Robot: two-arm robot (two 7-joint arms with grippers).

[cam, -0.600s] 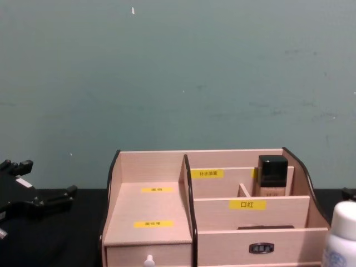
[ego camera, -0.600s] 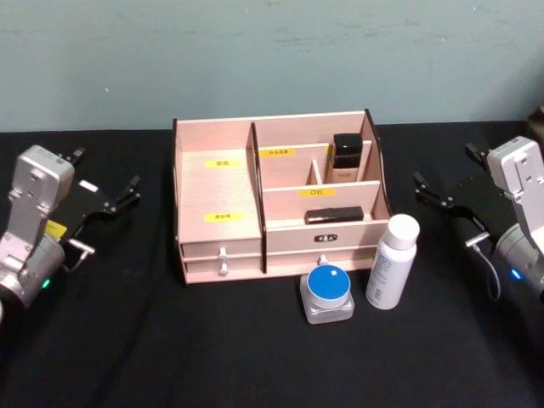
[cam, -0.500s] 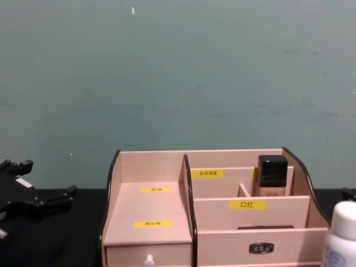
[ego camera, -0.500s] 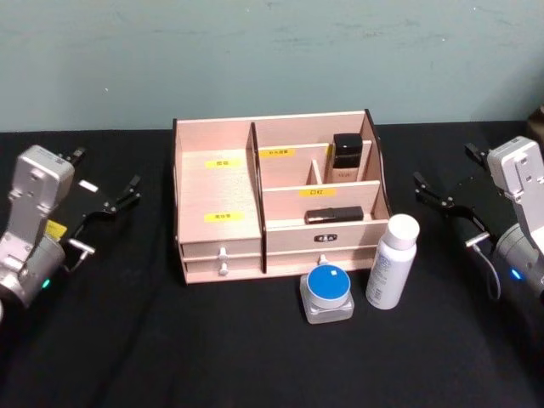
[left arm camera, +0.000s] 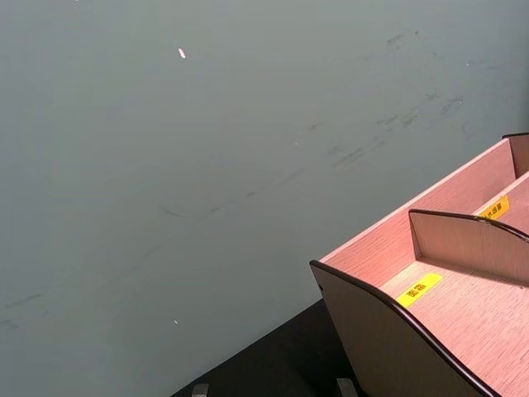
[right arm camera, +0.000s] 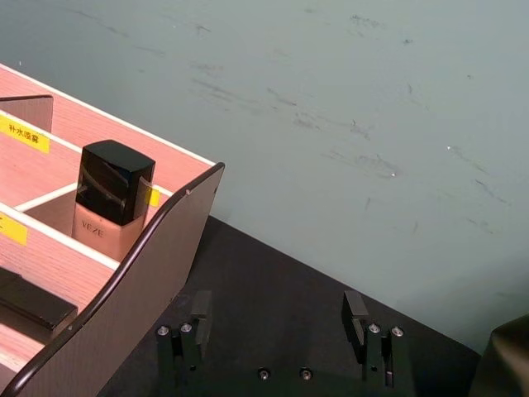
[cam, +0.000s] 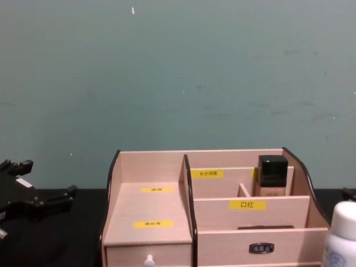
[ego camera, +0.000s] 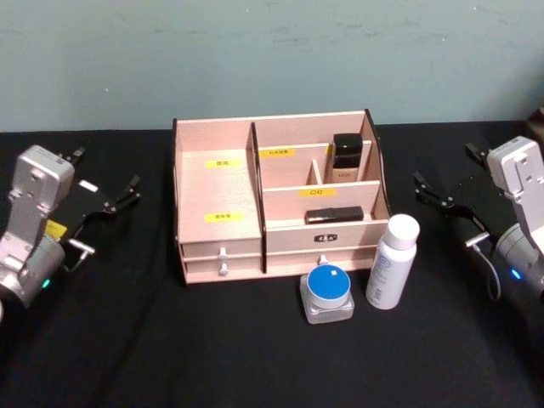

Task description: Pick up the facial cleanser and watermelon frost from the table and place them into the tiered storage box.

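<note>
Facial cleanser (ego camera: 392, 261) and watermelon frost (ego camera: 327, 291) are standing just before the tiered storage box (ego camera: 217, 191), neither stowed yet. I am holding left gripper (ego camera: 104, 170) and right gripper (ego camera: 446, 167) spread empty at either side.

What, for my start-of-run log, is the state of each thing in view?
Tiered storage box: drawers shut.
White bottle: upright on table, capped.
Blue-lidded jar: upright on table, lid on.
Dark-capped bottle: upright in box.
Left gripper: open.
Right gripper: open.

Tiered storage box (ego camera: 217, 191), white bottle (ego camera: 392, 265) beside blue-lidded jar (ego camera: 327, 293), possibly glass
</note>
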